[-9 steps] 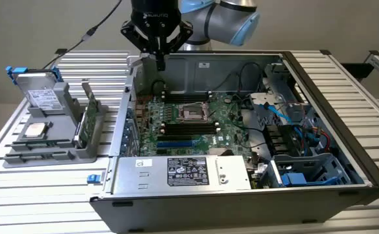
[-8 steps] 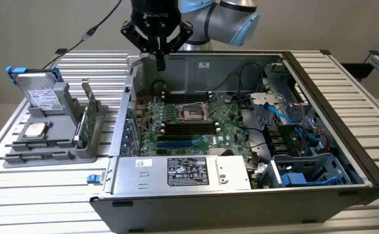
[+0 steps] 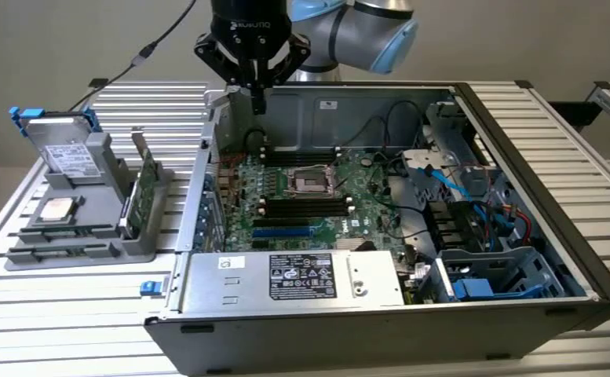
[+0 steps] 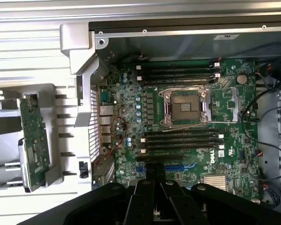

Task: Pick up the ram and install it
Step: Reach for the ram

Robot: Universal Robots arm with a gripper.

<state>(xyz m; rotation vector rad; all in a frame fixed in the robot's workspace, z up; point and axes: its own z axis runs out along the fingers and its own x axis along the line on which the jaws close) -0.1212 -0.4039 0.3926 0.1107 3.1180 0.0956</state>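
My gripper (image 3: 257, 104) pressed together, empty, above motherboard (image 3: 305, 188) | ram: unsure, maybe green board (image 4: 35, 140) in rack (image 3: 74, 251) | light, stiff, fragile; I'd pinch bare top edge mid-length.

Your arm (image 3: 331, 23) bends at its blue-capped joint (image 3: 394, 39) high in the exterior view, and the wrist (image 3: 246, 27) points straight down, so your black gripper (image 3: 257, 100) hangs vertically. Its two fingers (image 4: 151, 174) are pressed together along their length, tips pointing downward, jaws fully closed.
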